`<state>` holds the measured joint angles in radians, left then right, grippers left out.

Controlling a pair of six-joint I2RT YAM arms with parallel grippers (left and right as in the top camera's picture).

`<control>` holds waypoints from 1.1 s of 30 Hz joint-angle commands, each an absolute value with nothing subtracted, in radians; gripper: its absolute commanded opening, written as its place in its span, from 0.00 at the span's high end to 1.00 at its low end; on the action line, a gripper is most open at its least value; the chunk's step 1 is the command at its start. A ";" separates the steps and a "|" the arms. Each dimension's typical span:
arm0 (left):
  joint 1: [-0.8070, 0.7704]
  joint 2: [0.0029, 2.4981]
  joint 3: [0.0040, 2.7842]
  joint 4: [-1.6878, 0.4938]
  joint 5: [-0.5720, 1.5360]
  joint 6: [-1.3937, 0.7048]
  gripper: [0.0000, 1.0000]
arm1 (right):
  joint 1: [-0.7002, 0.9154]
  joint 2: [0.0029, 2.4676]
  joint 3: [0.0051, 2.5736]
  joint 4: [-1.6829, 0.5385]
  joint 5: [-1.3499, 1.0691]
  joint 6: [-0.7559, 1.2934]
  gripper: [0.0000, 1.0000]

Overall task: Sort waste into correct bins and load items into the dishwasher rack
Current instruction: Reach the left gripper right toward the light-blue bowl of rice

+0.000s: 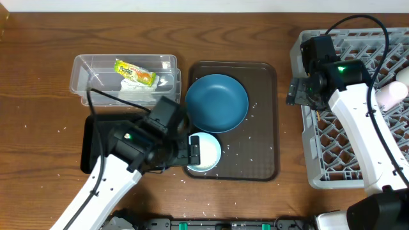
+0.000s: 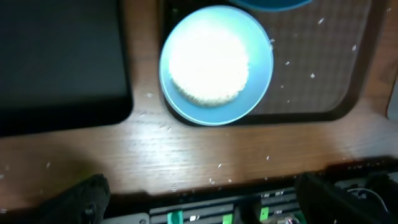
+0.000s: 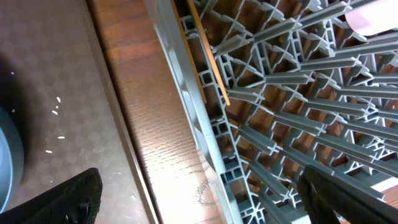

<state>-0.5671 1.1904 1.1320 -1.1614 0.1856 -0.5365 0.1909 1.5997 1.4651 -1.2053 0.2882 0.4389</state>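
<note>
- fingers (image 2: 81, 199) of the left gripper (image 1: 192, 152) stand wide apart and empty, beside the white bowl (image 1: 208, 152) at the near-left corner of the brown tray (image 1: 275, 128); the black tub (image 1: 92, 137) edge is just left.
- right gripper (image 1: 295, 94), jaws spread and empty, hangs over the bare wood strip between tray and rack (image 1: 305, 160); a chopstick (image 3: 208, 62) lies along the rack's wall.
- wrapper (image 1: 135, 73) lies in the clear tub (image 1: 82, 76).

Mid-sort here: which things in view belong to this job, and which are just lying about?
Job: blue plate, bowl, cup, chopsticks, rice grains, snack wrapper, tissue, clear tub, black tub, grey rack.
Lying about: brown tray, wooden table.
</note>
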 commanded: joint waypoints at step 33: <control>-0.781 1.681 1.117 -0.831 0.068 -0.636 0.22 | 0.183 1.595 1.478 -1.205 0.306 0.429 0.01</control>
